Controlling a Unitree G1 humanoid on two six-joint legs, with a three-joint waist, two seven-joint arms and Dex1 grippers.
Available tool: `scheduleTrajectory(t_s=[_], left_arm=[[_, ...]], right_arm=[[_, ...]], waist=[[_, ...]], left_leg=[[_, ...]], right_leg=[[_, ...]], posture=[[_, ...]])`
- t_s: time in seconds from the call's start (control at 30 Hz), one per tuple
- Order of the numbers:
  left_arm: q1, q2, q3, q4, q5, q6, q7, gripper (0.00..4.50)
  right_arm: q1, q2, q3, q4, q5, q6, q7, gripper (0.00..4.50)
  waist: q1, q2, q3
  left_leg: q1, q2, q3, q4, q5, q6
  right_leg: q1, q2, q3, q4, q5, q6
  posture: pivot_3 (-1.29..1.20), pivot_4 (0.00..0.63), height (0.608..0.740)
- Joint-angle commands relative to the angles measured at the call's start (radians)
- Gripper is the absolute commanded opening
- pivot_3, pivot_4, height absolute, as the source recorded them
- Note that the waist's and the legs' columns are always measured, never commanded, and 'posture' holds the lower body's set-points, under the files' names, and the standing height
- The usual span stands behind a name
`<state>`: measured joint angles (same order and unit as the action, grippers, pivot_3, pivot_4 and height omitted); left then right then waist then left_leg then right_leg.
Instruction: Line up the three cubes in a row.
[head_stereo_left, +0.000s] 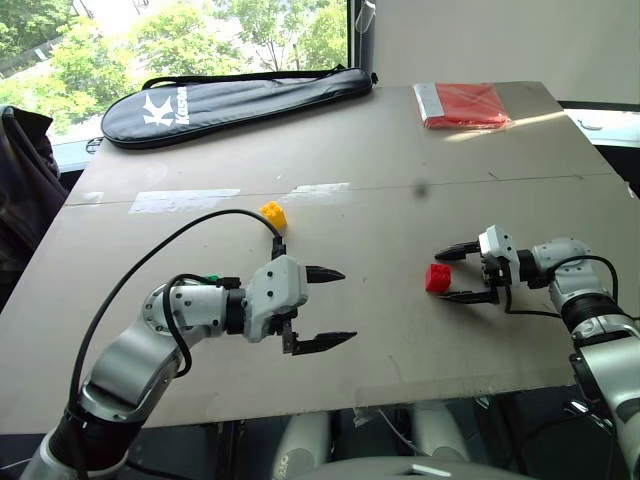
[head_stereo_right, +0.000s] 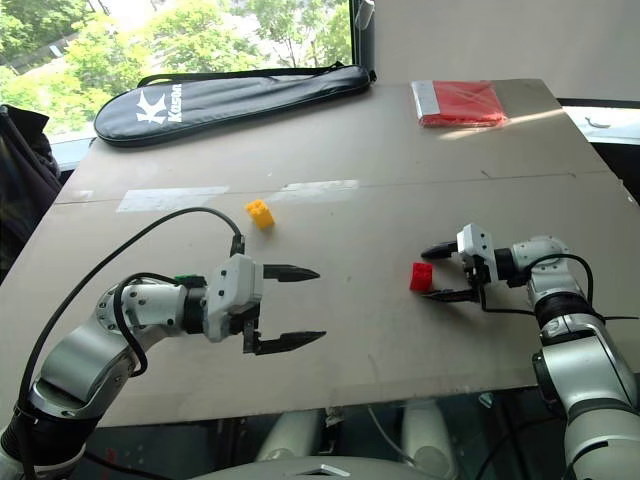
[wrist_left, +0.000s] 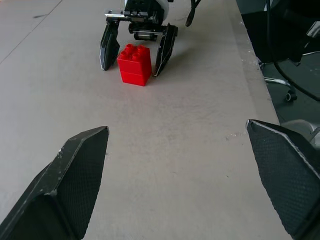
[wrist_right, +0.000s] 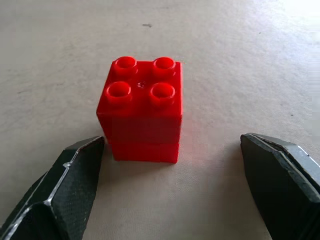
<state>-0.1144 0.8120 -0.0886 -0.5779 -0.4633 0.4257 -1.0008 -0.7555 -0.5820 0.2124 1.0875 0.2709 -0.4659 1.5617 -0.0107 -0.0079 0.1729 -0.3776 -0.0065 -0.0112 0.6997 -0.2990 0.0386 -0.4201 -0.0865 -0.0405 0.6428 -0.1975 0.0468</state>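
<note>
A red cube (head_stereo_left: 437, 277) stands studs-up on the table (head_stereo_left: 400, 190), right of centre. My right gripper (head_stereo_left: 443, 275) is open, with one finger on each side of the cube; in the right wrist view a gap shows only between the right finger and the red cube (wrist_right: 142, 112). A yellow cube (head_stereo_left: 273, 213) lies alone, farther back and left of centre. My left gripper (head_stereo_left: 348, 305) hovers open and empty, in front of the yellow cube and pointing toward the red one. The left wrist view looks across at the red cube (wrist_left: 134, 64) between the right gripper's fingers (wrist_left: 107, 47).
A dark racket bag (head_stereo_left: 230, 100) lies along the table's far left edge. A flat red packet (head_stereo_left: 462, 103) sits at the far right corner. White tape strips (head_stereo_left: 183, 200) mark the middle of the table. Dark cloth (head_stereo_left: 20, 180) hangs beside the left edge.
</note>
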Motion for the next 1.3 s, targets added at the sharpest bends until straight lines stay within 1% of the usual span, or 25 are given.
scheduleTrajectory(t_s=[0.03,0.4,0.6,0.63,0.73,0.8,0.93,1.03,1.07,1.13,1.2,1.3], left_arm=[[-0.021,-0.009,0.003,-0.01,0.002,-0.023,-0.006,4.5],[-0.041,-0.024,-0.004,0.014,0.017,-0.028,-0.012,4.5],[-0.011,-0.032,0.008,0.005,0.011,-0.035,-0.003,4.5],[0.015,-0.04,0.025,-0.008,-0.001,-0.032,0.013,4.5],[0.087,-0.093,0.083,-0.037,-0.034,-0.031,0.082,4.5],[0.166,-0.135,0.136,-0.054,-0.057,-0.043,0.128,4.5],[0.294,-0.187,0.198,-0.07,-0.003,-0.129,0.186,4.5],[0.383,-0.324,0.245,-0.08,0.025,-0.208,0.326,4.5],[0.417,-0.338,0.243,-0.078,0.063,-0.207,0.358,4.5],[0.49,-0.36,0.214,-0.073,0.189,-0.243,0.425,4.5],[0.525,-0.422,0.213,-0.075,0.237,-0.279,0.508,4.5],[0.587,-0.511,0.22,-0.075,0.323,-0.364,0.611,4.5]], right_arm=[[-0.004,-0.02,-0.045,0.022,-0.041,0.013,-0.025,4.49],[0.008,-0.022,-0.115,0.018,-0.088,0.017,-0.053,4.49],[0.022,-0.022,-0.135,-0.002,-0.087,0.03,0.007,4.49],[0.036,-0.028,-0.144,-0.024,-0.062,0.042,0.027,4.49],[0.081,-0.047,-0.165,-0.099,0.016,0.077,0.053,4.49],[0.132,-0.068,-0.191,-0.164,0.074,0.073,0.053,4.49],[0.257,-0.115,-0.218,-0.344,0.217,0.162,0.053,4.49],[0.369,-0.157,-0.222,-0.498,0.33,0.218,0.053,4.49],[0.393,-0.167,-0.224,-0.525,0.343,0.222,0.053,4.49],[0.438,-0.187,-0.227,-0.581,0.383,0.259,0.053,4.49],[0.463,-0.192,-0.234,-0.611,0.409,0.274,0.053,4.49],[0.496,-0.211,-0.221,-0.661,0.471,0.277,0.053,4.49]], waist=[[0.0,0.0,0.0],[0.0,0.0,0.0],[0.0,0.0,0.001],[0.0,0.0,0.001],[0.002,0.0,0.001],[0.004,0.0,0.002],[0.004,0.001,0.003],[0.008,0.001,0.004],[0.008,0.001,0.004],[0.007,0.001,0.004],[0.008,0.001,0.004],[0.014,0.0,0.005]], left_leg=[[0.0,0.0,0.0,0.0,0.0,0.0],[-0.001,0.0,0.0,0.0,0.0,0.0],[-0.001,0.0,0.0,0.0,0.0,0.0],[-0.001,0.0,0.0,0.0,0.0,0.0],[-0.002,0.0,0.0,0.0,0.0,0.0],[-0.004,0.0,-0.001,0.0,-0.001,0.001],[-0.005,0.0,-0.001,0.0,-0.001,0.001],[-0.004,0.001,0.0,0.0,-0.002,0.002],[-0.004,0.001,0.0,0.0,-0.002,0.003],[-0.003,0.001,0.001,0.0,-0.002,0.003],[-0.003,0.001,0.001,0.0,-0.002,0.003],[-0.003,0.001,0.001,0.001,-0.002,0.003]], right_leg=[[0.0,0.0,0.0,0.0,0.0,0.0],[0.0,0.0,0.0,0.0,0.0,0.0],[0.0,0.0,0.0,0.0,0.0,0.0],[0.0,0.0,0.0,0.0,0.0,0.0],[-0.001,-0.001,0.0,-0.001,0.0,0.0],[-0.002,-0.001,-0.001,-0.001,0.0,0.001],[-0.003,-0.002,0.001,-0.002,0.0,0.0],[-0.003,-0.003,0.002,-0.002,0.0,0.0],[-0.002,-0.007,0.002,-0.002,0.0,0.0],[-0.003,-0.007,0.002,-0.002,0.0,0.0],[-0.003,-0.003,0.001,-0.001,0.0,0.001],[-0.003,-0.003,0.0,-0.001,-0.002,0.004]], posture=[[0.0,0.15,0.694],[0.0,0.15,0.694],[0.0,0.15,0.694],[0.0,0.15,0.694],[0.0,0.15,0.694],[0.0,0.15,0.694],[0.0,0.15,0.694],[0.0,0.15,0.694],[0.0,0.15,0.694],[0.0,0.15,0.694],[0.0,0.15,0.694],[0.0,0.15,0.694]])
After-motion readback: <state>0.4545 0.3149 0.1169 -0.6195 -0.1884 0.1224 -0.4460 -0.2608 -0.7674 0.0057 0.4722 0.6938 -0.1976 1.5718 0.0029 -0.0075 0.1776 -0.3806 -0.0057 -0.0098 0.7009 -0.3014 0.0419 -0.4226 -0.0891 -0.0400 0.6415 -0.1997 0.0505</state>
